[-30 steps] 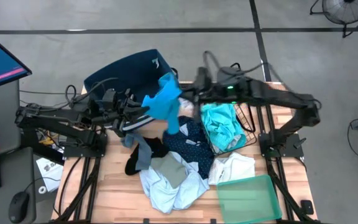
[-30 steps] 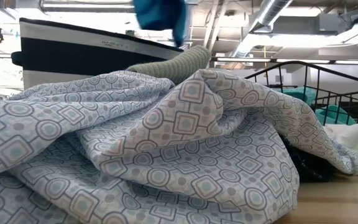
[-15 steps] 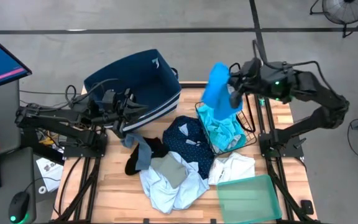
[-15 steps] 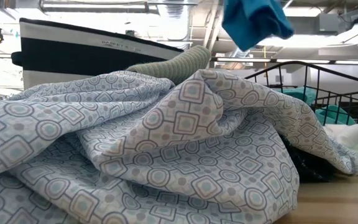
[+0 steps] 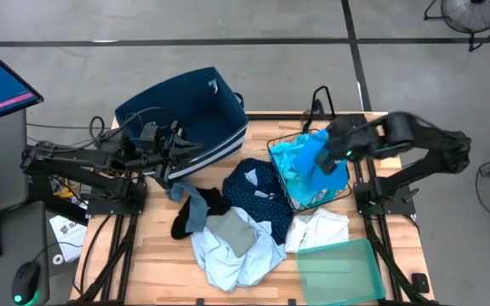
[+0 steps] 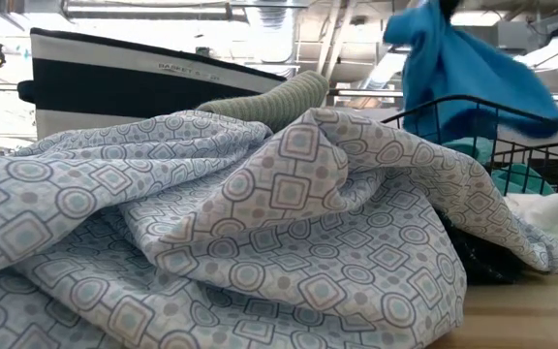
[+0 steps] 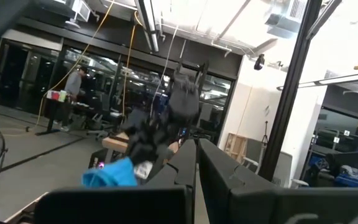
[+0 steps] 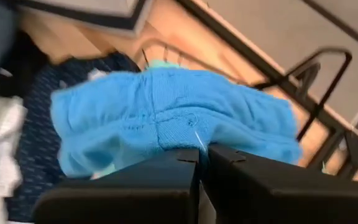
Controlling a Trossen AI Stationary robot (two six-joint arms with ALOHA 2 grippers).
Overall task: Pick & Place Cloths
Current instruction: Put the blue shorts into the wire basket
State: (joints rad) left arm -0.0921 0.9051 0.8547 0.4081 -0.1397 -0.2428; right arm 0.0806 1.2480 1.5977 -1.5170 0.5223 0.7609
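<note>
My right gripper (image 5: 328,153) is shut on a bright blue cloth (image 5: 307,156), over the black wire basket (image 5: 340,177) at the table's right. A turquoise cloth (image 5: 313,189) lies in that basket. In the low view the blue cloth (image 6: 463,78) hangs behind the basket's rim (image 6: 511,109). A dotted navy cloth (image 5: 258,194), a pale blue patterned cloth (image 5: 232,259), a white cloth (image 5: 320,228) and a grey and black cloth (image 5: 196,208) lie on the table's middle. My left gripper (image 5: 196,153) is shut and waits beside the navy bin (image 5: 181,106). My right gripper pinches the blue cloth at a stitched fold near its upper edge (image 8: 188,134), between its two fingers (image 8: 166,171). The cloth hangs slack below the fingers. Its lower part (image 6: 511,102) dips inside the basket's rim; whether it rests on anything there, I cannot tell.
A translucent green tray (image 5: 339,268) sits at the table's near right corner. The striped navy bin stands at the far left. The pale patterned cloth (image 6: 260,242) fills the low view's foreground. Bare wood shows along the near left edge (image 5: 156,272).
My right gripper has carried the blue cloth from beside the bin's right corner toward the table's right, then down over the wire basket. The cloth first hung high and clear; now its lower part is down inside the basket's rim.
</note>
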